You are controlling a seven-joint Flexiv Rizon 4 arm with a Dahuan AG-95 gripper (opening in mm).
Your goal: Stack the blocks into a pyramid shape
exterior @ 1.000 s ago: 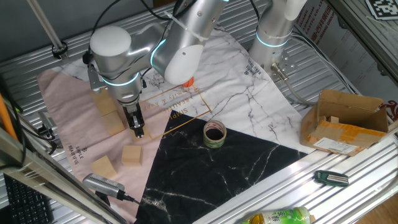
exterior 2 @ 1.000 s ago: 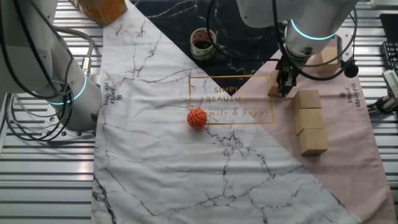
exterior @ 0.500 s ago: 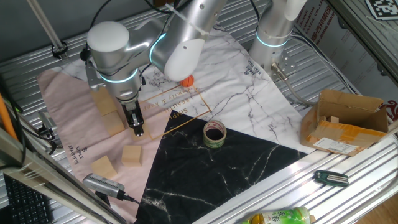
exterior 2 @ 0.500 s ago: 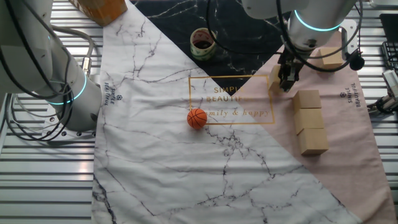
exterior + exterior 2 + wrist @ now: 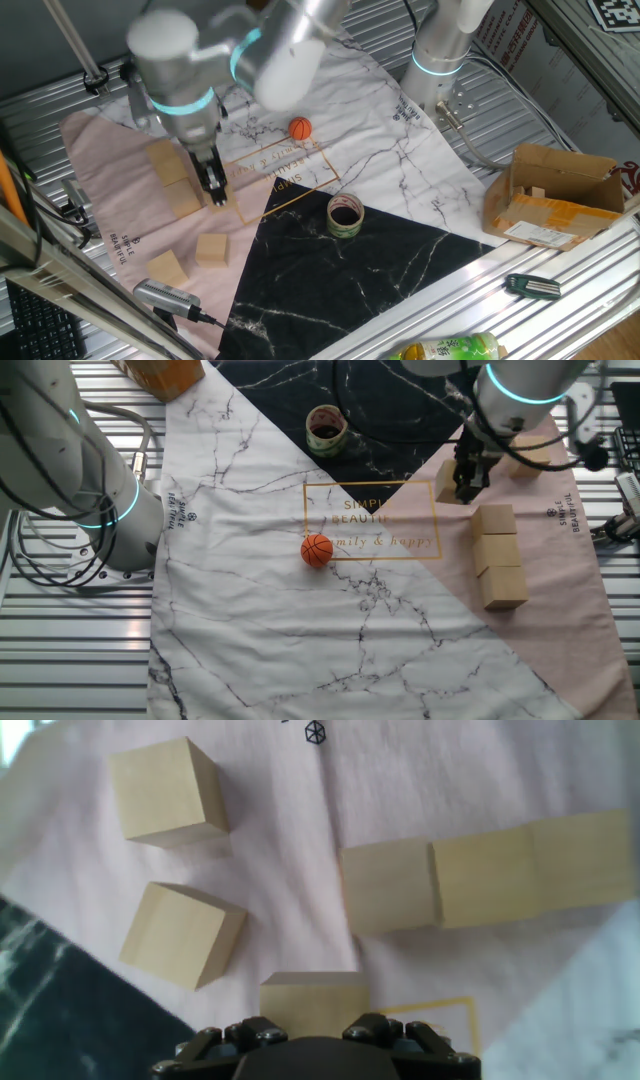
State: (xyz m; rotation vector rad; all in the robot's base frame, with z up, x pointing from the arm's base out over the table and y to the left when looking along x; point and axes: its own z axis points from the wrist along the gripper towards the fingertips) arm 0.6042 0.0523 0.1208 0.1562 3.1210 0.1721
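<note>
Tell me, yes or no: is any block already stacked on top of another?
No. In the hand view the three blocks in a row lie side by side on the pink cloth, and the two loose blocks sit apart.

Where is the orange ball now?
In both fixed views the orange ball lies on the white marble cloth beside the gold printed frame, apart from the row of blocks.

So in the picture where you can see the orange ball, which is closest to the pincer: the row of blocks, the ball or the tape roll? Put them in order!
From the pincer in the other fixed view:
1. The row of three blocks, just below the pincer on the pink cloth.
2. The tape roll, to the left on the black cloth.
3. The orange ball, farther left and lower down, on the white cloth.
</note>
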